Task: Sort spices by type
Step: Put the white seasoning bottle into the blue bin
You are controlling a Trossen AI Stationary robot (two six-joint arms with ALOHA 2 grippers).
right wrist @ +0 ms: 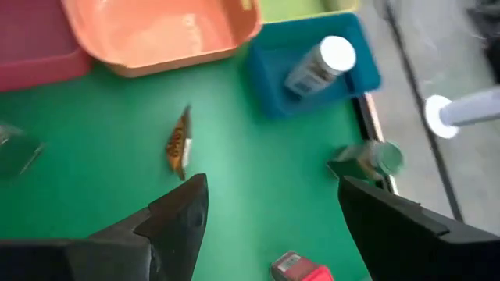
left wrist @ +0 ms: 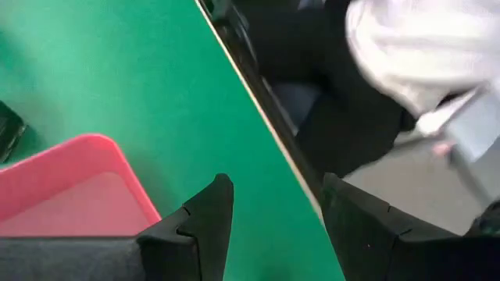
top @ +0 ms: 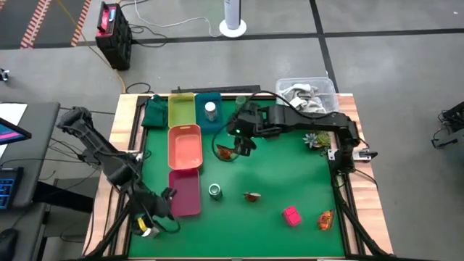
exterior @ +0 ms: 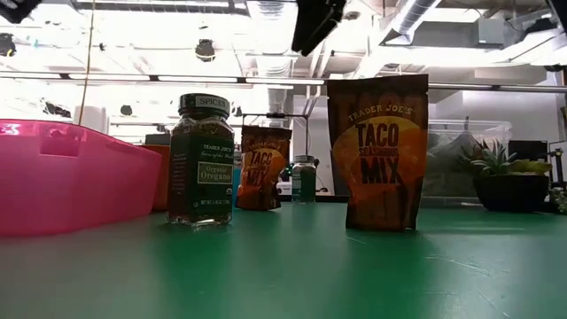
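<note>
From above, the right claw (top: 243,138) is hovering, fingers apart and holding nothing, over an orange-brown crinkly sachet (top: 227,151) at the green counter's (top: 290,170) centre, with a white-capped round jar (top: 210,111) standing in the blue rectangular tray (top: 212,116) at 11 o'clock. The left claw (top: 168,196) is moving by the dark pink tray (top: 185,194) at 8 o'clock. In the right wrist view, the sachet (right wrist: 179,144) is standing between the spread fingers (right wrist: 180,222) and the orange tray (right wrist: 160,31); in the left wrist view, that claw (left wrist: 273,211) is gaping empty over the counter edge.

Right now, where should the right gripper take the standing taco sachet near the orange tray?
Its top edge, from straight above. The taco sachet stands upright and thin near the open right gripper, so the jaws should probably close across its two flat faces.
</note>
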